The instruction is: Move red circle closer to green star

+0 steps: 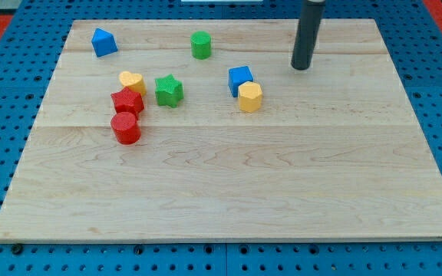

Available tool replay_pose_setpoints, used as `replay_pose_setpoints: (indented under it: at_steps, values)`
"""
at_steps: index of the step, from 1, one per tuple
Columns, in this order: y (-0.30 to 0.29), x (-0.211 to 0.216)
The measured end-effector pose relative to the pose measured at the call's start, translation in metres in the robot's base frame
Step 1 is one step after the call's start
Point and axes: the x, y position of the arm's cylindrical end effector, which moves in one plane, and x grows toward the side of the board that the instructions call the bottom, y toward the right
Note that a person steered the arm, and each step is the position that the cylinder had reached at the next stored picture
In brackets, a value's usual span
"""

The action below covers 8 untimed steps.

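The red circle point(126, 128) lies at the view's left on the wooden board, just below a red star-like block point(127, 101). The green star point(169, 90) lies up and to the right of the red circle, a short gap away. My tip point(301, 67) is at the view's upper right, far to the right of both blocks and touching no block.
A yellow heart point(132, 80) sits left of the green star, touching the red star-like block. A blue cube point(240, 79) and yellow hexagon point(249, 97) touch near the middle. A green cylinder point(201, 45) and a blue block point(103, 42) lie near the top. The wooden board point(229, 184) has blue pegboard around it.
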Motion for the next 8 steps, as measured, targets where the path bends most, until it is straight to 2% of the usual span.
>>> replay_pose_setpoints:
  at_steps: [1, 2, 4, 5, 8]
  values:
    - [-0.007, 0.086]
    - [-0.068, 0.155]
    - [-0.322, 0.147]
    - [-0.346, 0.133]
    - [-0.208, 0.127]
